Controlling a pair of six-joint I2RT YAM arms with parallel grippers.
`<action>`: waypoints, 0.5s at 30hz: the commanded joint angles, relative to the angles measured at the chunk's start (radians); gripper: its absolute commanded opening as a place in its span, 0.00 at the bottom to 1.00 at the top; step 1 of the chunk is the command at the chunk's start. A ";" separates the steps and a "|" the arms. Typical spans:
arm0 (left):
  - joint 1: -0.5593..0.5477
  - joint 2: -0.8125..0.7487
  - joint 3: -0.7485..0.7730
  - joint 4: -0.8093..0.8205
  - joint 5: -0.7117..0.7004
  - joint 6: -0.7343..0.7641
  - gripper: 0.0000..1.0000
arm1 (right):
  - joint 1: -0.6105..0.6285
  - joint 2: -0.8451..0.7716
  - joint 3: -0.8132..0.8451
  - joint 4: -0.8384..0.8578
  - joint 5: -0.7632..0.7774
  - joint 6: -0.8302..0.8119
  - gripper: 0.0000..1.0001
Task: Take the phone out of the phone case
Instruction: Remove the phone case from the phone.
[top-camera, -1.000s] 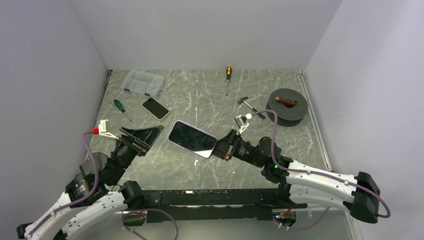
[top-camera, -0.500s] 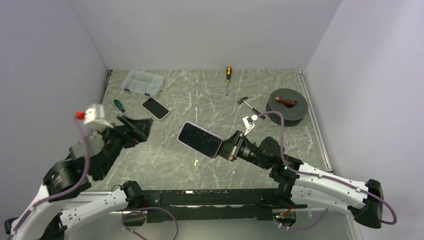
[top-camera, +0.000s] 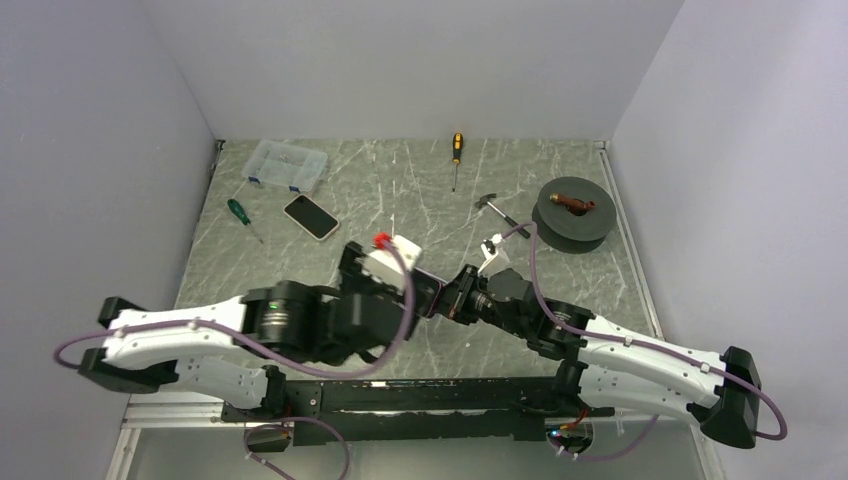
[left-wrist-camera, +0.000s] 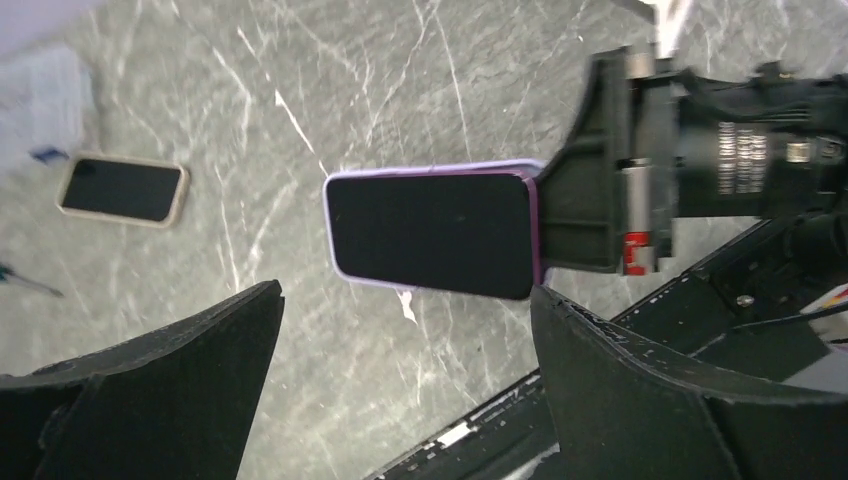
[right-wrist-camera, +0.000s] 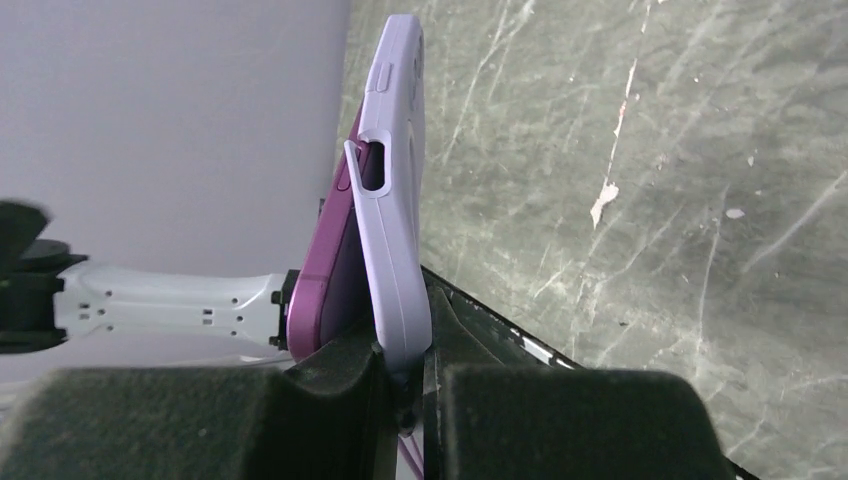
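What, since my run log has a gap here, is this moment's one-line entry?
right claw: shut on phone case | phone: partly lifted from phone case at clamped end | left claw: open, above phone screen

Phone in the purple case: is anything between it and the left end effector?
No, nothing visible. The left end effector hangs open facing the phone, with only air between them. The right end effector pinches the case by one end.

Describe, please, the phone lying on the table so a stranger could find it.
Find the clear plastic box at the far left of the table. Just nearer, right of the green-handled screwdriver, lies the phone. Unlike the lilac-cased phone held aloft, it has a tan rim.
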 joint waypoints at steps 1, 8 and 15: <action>-0.086 0.149 0.120 -0.038 -0.179 0.140 0.99 | -0.002 -0.001 0.086 0.044 0.019 0.058 0.00; -0.084 0.183 0.089 0.076 -0.058 0.227 0.97 | -0.001 -0.007 0.078 0.041 0.013 0.094 0.00; -0.041 0.202 0.057 0.085 0.068 0.228 0.92 | -0.001 -0.014 0.080 0.038 0.010 0.105 0.00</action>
